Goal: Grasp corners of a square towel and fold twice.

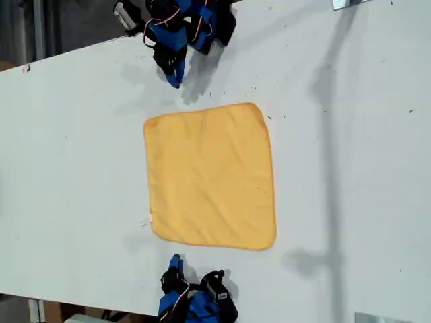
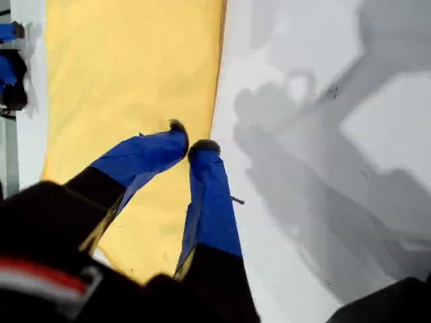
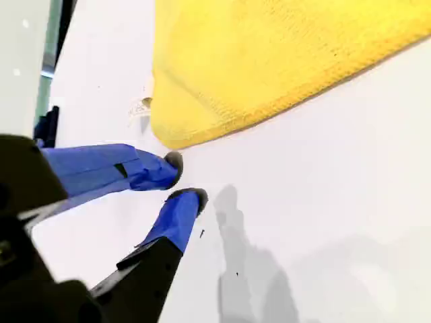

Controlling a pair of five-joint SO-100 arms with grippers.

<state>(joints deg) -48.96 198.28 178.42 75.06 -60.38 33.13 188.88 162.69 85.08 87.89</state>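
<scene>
Towel [image 1: 210, 176] judged soft, light, limp; corners [image 3: 168, 134] best pinched at hem. First tool [image 2: 195, 147] nearly together, second tool [image 3: 185, 178] slightly apart, both empty.

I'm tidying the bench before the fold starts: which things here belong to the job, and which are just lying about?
Job: square towel, its corners, my first hand, my second hand.
Lying about: metal piece at the exterior view's top edge.
</scene>
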